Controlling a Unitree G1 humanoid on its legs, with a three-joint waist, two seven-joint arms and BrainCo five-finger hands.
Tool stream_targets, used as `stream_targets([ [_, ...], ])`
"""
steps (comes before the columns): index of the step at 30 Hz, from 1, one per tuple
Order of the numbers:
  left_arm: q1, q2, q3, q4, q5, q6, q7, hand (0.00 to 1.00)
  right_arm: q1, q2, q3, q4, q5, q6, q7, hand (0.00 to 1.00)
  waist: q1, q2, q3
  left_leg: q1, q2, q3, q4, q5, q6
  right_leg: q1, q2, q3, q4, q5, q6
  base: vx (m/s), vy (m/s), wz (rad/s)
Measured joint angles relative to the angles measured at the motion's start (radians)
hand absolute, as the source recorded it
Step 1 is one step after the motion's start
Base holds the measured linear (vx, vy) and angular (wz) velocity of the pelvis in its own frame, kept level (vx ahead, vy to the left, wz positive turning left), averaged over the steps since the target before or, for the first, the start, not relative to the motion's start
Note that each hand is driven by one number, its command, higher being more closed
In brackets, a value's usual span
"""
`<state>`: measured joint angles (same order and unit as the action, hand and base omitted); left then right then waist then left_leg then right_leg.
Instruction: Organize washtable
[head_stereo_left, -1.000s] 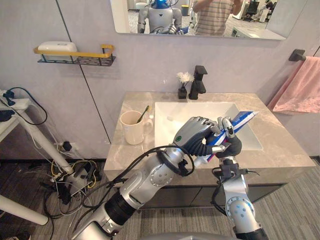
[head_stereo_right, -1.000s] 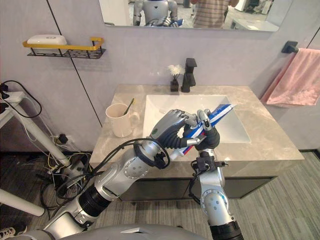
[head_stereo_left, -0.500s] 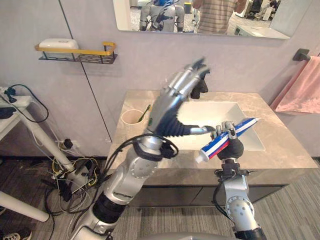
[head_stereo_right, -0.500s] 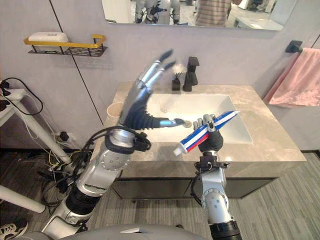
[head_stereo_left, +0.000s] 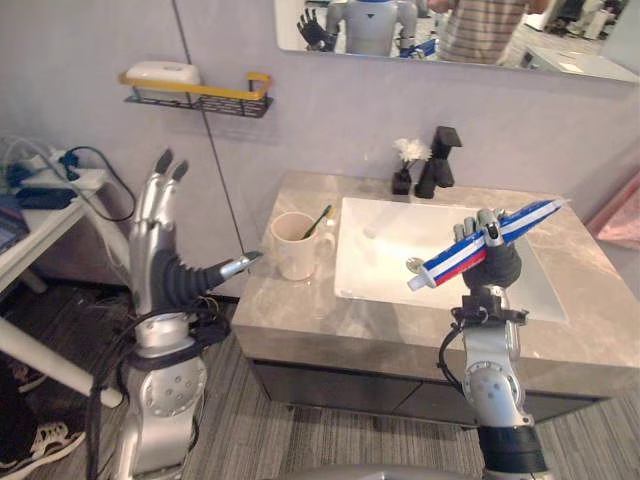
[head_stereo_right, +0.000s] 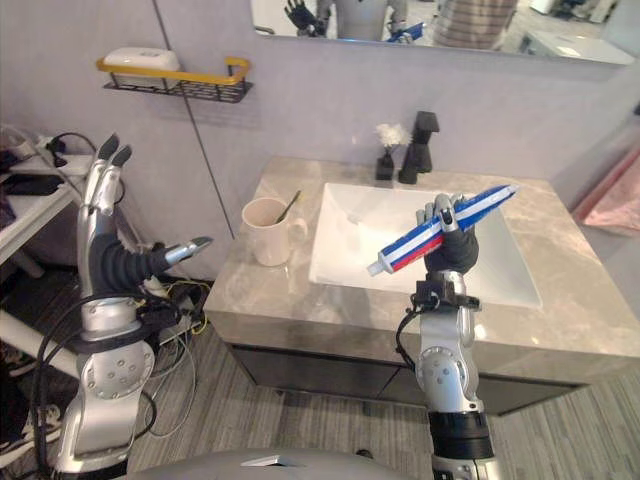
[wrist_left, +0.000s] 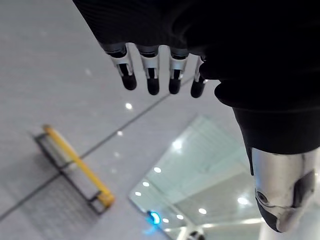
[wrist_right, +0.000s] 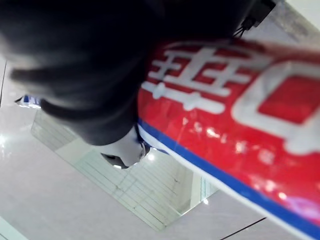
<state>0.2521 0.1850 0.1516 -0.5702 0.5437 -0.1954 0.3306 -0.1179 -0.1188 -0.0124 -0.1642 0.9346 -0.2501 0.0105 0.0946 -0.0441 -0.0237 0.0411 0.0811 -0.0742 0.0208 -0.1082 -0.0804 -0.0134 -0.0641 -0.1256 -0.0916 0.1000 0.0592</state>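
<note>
1. Toothpaste first: our right hand (head_stereo_left: 495, 262) is clenched round the red, white and blue toothpaste tube (head_stereo_left: 445, 265), held aloft over the white rectangular sink basin (head_stereo_left: 380, 250), cap end toward eight o'clock.
2. Our left hand (head_stereo_left: 165, 270) hangs with straight, released fingers, well apart at nine o'clock of the grey stone counter (head_stereo_left: 290, 305).
3. We judge the cream ceramic mug (head_stereo_left: 292, 248) holding a slim toothbrush (head_stereo_left: 318, 220), at nine o'clock of the basin, the likely home.
4. We should carry the tube across, tip it upright, clear the brush, and loosen only once it leans on the rim.
</note>
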Motion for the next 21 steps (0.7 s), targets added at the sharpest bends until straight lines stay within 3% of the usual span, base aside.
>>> stream_targets([
  [7, 0.061, -0.077, 0.003, 0.268, -0.128, 0.048, -0.058, 0.0, -0.198, -0.065, 0.002, 0.107, -0.108, 0.002, -0.058, 1.0, 0.035, -0.014, 0.026, -0.044, -0.013, -0.075, -0.043, 0.046, -0.001, -0.017, -0.021, -0.082, 0.0, -0.006, 0.008, -0.01, 0.003, 0.37],
  [14, 0.11, -0.112, -0.025, 0.356, -0.146, 0.067, -0.112, 0.0, -0.38, -0.154, 0.026, 0.176, -0.224, 0.022, -0.082, 1.0, 0.064, -0.023, 0.03, -0.062, -0.029, -0.106, -0.043, 0.058, 0.002, -0.02, -0.042, -0.112, 0.001, -0.009, 0.013, 0.06, 0.027, 0.18],
  [21, 0.107, -0.113, -0.079, 0.391, -0.147, 0.067, -0.141, 0.0, -0.573, -0.208, 0.159, 0.179, -0.342, 0.035, -0.089, 1.0, 0.079, -0.04, 0.038, -0.064, -0.036, -0.11, -0.044, 0.058, 0.004, -0.02, -0.05, -0.118, 0.001, -0.012, 0.017, 0.0, 0.005, 0.01],
])
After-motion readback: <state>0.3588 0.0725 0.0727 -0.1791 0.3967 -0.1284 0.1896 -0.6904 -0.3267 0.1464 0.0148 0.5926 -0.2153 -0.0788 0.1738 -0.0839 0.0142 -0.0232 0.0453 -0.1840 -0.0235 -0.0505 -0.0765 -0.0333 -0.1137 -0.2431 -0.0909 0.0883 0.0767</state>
